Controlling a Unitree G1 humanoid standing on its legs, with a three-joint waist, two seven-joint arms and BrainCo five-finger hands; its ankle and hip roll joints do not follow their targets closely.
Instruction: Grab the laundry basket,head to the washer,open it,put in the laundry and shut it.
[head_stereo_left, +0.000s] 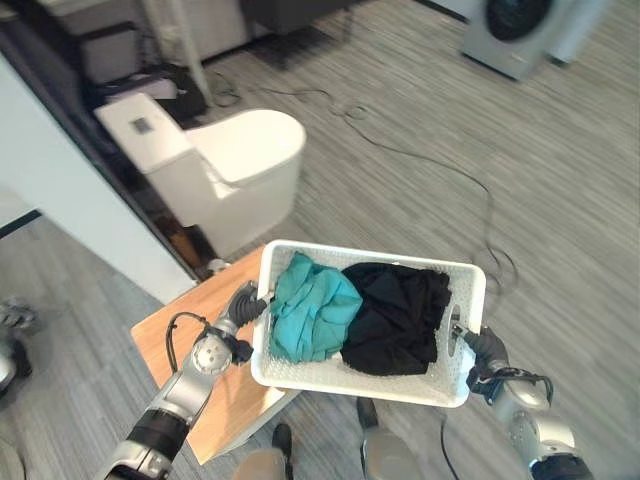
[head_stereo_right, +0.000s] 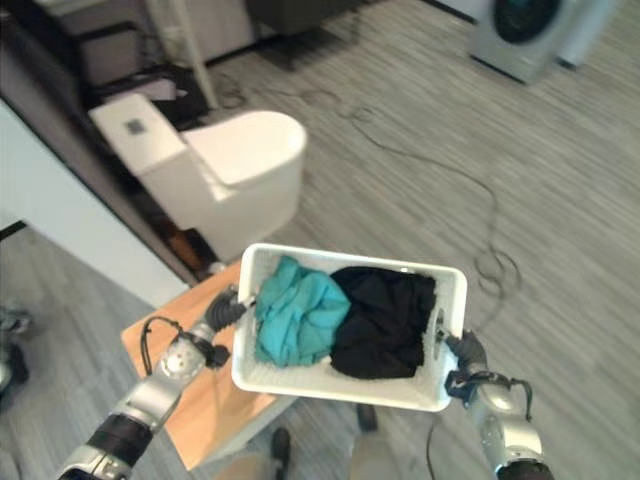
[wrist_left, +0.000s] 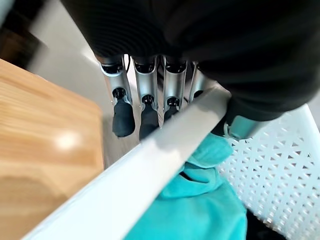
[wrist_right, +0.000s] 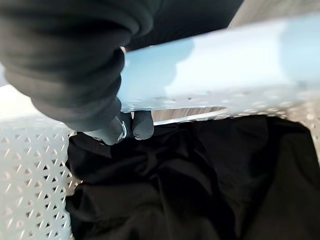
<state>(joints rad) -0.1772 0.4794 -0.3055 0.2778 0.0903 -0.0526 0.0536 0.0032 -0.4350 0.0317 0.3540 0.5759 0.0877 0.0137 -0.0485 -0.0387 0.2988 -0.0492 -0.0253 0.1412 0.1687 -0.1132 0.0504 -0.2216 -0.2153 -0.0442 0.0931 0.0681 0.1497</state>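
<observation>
— Two hands hold one basket. What sits furthest left?

— At the left edge a low wooden table (head_stereo_left: 175, 330) lies under the robot's left arm. The left hand (head_stereo_left: 245, 302) grips the left rim of the white laundry basket (head_stereo_left: 370, 382); in its wrist view the fingers (wrist_left: 145, 107) curl under the rim while the thumb hooks over it.

— And inside the basket?

— A teal garment (head_stereo_left: 312, 308) lies bunched on the left side, touching a black garment (head_stereo_left: 398, 315) that takes up the right side.

— What about the other end?

— The right hand (head_stereo_left: 478, 352) clasps the basket's right rim by the handle slot; its wrist view shows the thumb tip (wrist_right: 142, 125) curled beneath the rim, just above the black cloth. The basket is carried level above the grey plank floor (head_stereo_left: 400, 120), its left corner over the table.

— Anything beyond it?

— A white toilet (head_stereo_left: 225, 170) stands at upper left. The washer (head_stereo_left: 515, 30) stands far off at the upper right, well apart from the basket.
</observation>
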